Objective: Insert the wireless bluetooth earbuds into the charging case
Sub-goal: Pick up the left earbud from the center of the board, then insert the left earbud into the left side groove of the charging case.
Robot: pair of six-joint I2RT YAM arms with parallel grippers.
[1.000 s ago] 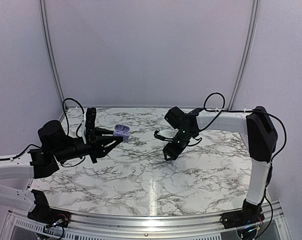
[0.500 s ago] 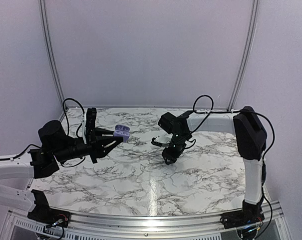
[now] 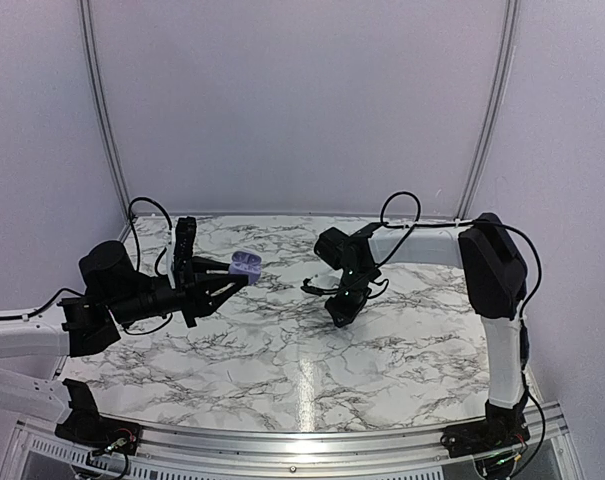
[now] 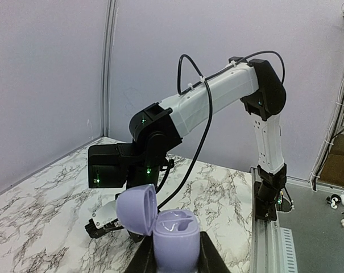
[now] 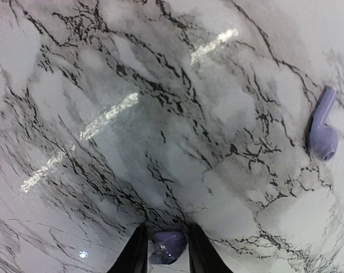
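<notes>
My left gripper [image 3: 240, 275] is shut on the body of a pale lilac charging case [image 4: 174, 242] and holds it upright above the table's left side. The case's lid [image 4: 136, 207] is flipped open and its sockets show. My right gripper [image 3: 339, 318] points down at the marble table [image 3: 282, 360] near the middle. In the right wrist view its jaws [image 5: 166, 242] are closing on a lilac earbud [image 5: 169, 248] against the tabletop. A second lilac earbud [image 5: 321, 132] lies loose on the marble to the right, apart from the fingers.
White walls close in the back and sides of the table. A metal rail [image 3: 282, 448] runs along the near edge by the arm bases. Small white bits [image 4: 338, 200] lie beyond the table's right side in the left wrist view.
The right arm has swung left and lowered onto the table, and its jaws have narrowed onto the lilac earbud. The left arm has kept the open case still.
</notes>
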